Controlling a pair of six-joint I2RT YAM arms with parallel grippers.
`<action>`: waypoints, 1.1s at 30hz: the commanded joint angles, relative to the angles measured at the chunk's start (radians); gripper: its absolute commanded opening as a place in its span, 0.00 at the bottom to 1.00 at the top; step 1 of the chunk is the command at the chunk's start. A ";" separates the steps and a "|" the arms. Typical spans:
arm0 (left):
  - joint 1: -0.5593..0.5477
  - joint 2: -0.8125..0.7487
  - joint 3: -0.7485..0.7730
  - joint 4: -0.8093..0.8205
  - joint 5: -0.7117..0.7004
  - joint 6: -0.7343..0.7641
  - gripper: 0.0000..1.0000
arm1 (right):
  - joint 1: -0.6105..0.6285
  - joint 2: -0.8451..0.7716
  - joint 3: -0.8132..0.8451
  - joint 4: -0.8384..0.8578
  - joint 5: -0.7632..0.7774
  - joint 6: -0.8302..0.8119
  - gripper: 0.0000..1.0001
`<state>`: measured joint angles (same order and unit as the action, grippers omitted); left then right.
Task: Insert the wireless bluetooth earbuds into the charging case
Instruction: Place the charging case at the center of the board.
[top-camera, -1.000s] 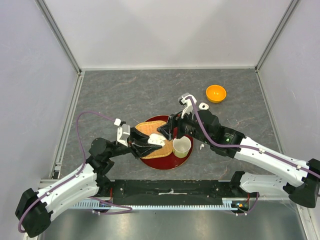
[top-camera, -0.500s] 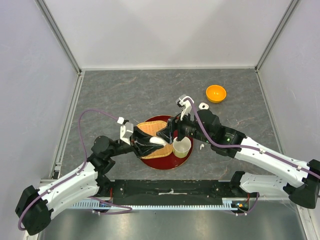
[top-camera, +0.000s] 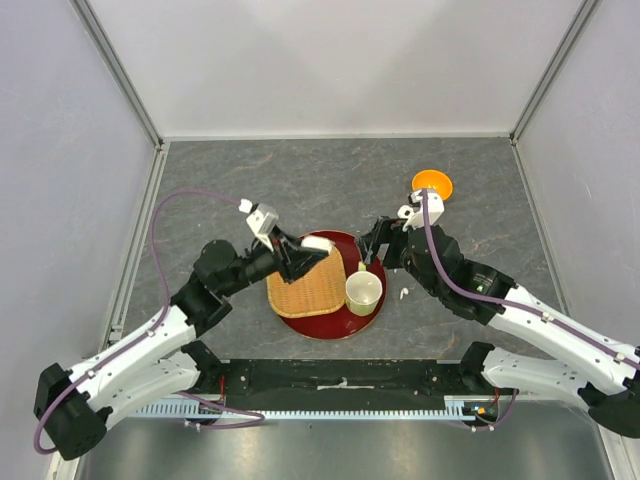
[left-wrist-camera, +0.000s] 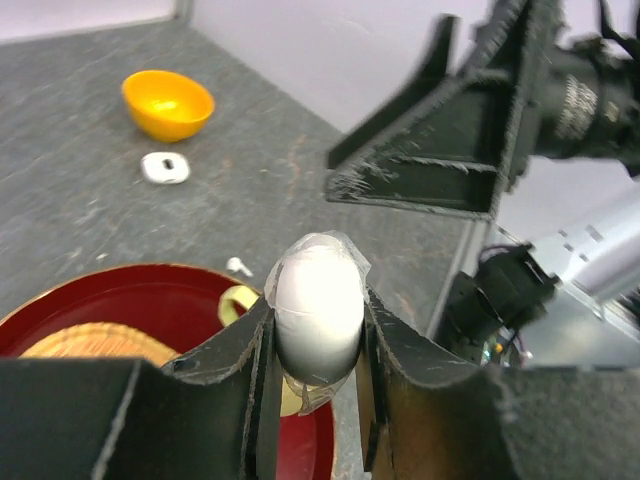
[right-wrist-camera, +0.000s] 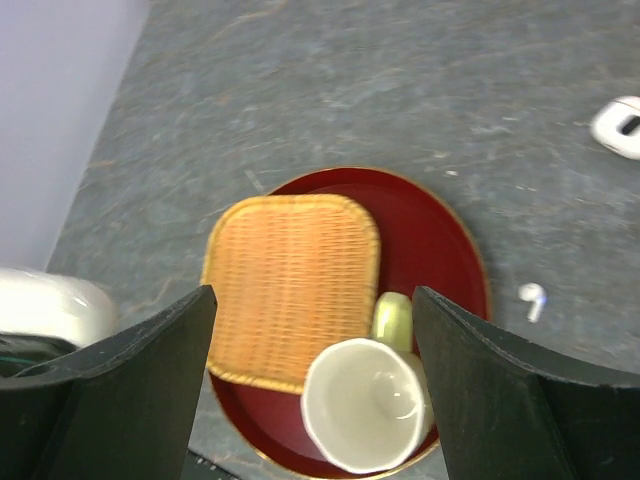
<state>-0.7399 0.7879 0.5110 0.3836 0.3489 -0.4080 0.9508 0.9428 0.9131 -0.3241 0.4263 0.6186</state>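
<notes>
My left gripper is shut on a white pebble-shaped charging case, which it holds above the far edge of the red tray. The case looks closed and has clear film round it. To its right my right gripper hovers open and empty over the tray, and its wrist view looks down between the fingers at the cup. One tiny white earbud lies on the table right of the tray, also showing as the earbud. A second white case lies farther back.
On the tray sit a wicker mat and a cream cup. An orange bowl stands at the back right. Grey walls enclose the table on three sides.
The left gripper has moved the case back from beside the cup. The right gripper has pulled away to the right and opened wider.
</notes>
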 joint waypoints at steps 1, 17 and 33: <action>0.030 0.126 0.182 -0.280 -0.212 -0.018 0.02 | -0.085 -0.019 -0.029 -0.078 0.031 0.079 0.86; 0.393 0.829 0.610 -0.339 0.205 -0.166 0.04 | -0.193 -0.082 -0.036 -0.127 -0.078 0.023 0.87; 0.439 1.231 0.873 -0.460 0.124 -0.247 0.12 | -0.213 -0.024 -0.016 -0.130 -0.098 -0.025 0.87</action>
<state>-0.3115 1.9568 1.2919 -0.0082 0.4969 -0.6209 0.7456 0.9089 0.8684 -0.4450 0.3355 0.6254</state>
